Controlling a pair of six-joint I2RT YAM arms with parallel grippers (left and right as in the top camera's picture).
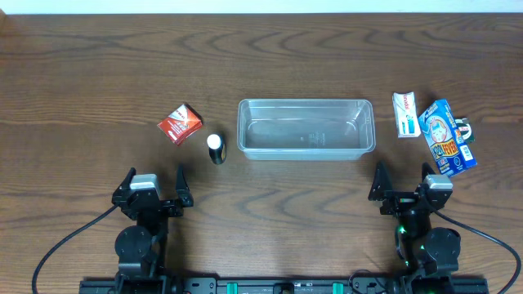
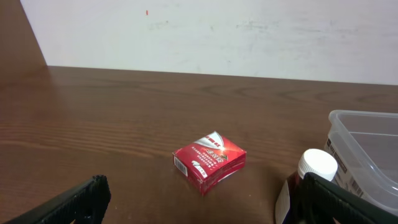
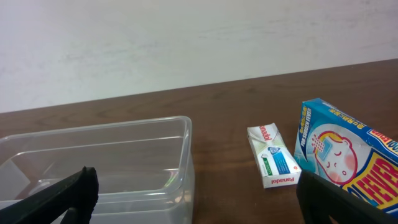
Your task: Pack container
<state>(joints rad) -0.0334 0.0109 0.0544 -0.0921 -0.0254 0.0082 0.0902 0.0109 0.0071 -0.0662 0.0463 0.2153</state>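
Note:
The clear plastic container [image 1: 306, 128] sits empty at the table's centre; its corner shows at the right of the left wrist view [image 2: 367, 146] and at the left of the right wrist view [image 3: 99, 165]. A small red box [image 1: 180, 123] [image 2: 209, 161] lies left of it, with a dark bottle with a white cap [image 1: 215, 148] [image 2: 311, 180] between them. Right of the container lie a white Panadol box [image 1: 405, 114] [image 3: 273, 156] and a blue carton [image 1: 447, 136] [image 3: 348, 155]. My left gripper [image 1: 155, 183] [image 2: 202, 208] and right gripper [image 1: 403, 181] [image 3: 196, 205] stand open near the front edge, holding nothing.
A small green-and-white package [image 1: 466, 128] lies behind the blue carton at the far right. A pale wall [image 2: 211, 37] rises behind the table's far edge. Black cables [image 1: 65, 245] trail from the grippers out to the sides.

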